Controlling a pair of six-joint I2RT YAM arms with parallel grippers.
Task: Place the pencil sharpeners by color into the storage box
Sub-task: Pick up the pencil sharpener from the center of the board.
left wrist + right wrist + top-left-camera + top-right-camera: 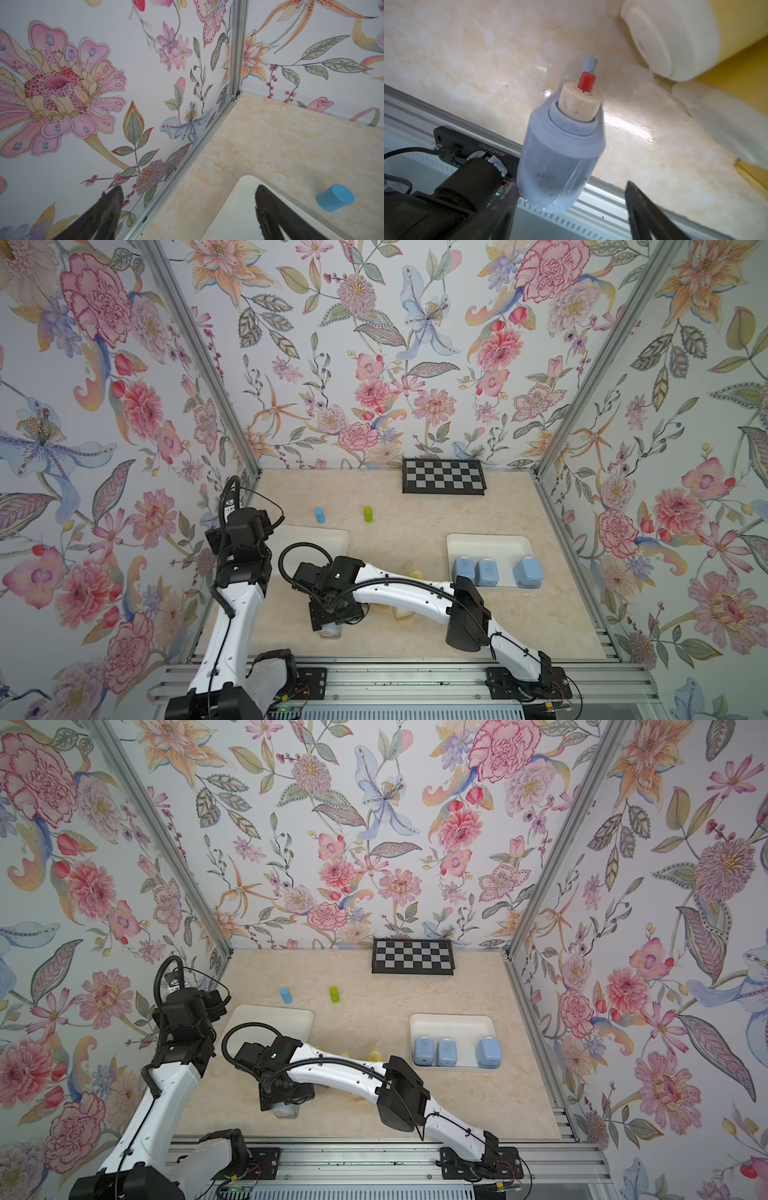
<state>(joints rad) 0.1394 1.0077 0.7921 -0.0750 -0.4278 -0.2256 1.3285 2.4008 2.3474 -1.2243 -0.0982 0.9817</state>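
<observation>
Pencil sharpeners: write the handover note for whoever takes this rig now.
Left gripper: open, empty, by the left tray corner.
Right gripper: open around a blue sharpener near the table front edge, not clamped.
Done: three blue sharpeners in the right tray.
Left: that fourth blue one, then the yellow sharpeners on the table under the right arm; count hidden.

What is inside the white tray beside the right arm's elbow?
Three light blue pencil sharpeners sit in a row along the near wall of the tray; the far half is bare. In a top view the right arm covers one near corner.
</observation>
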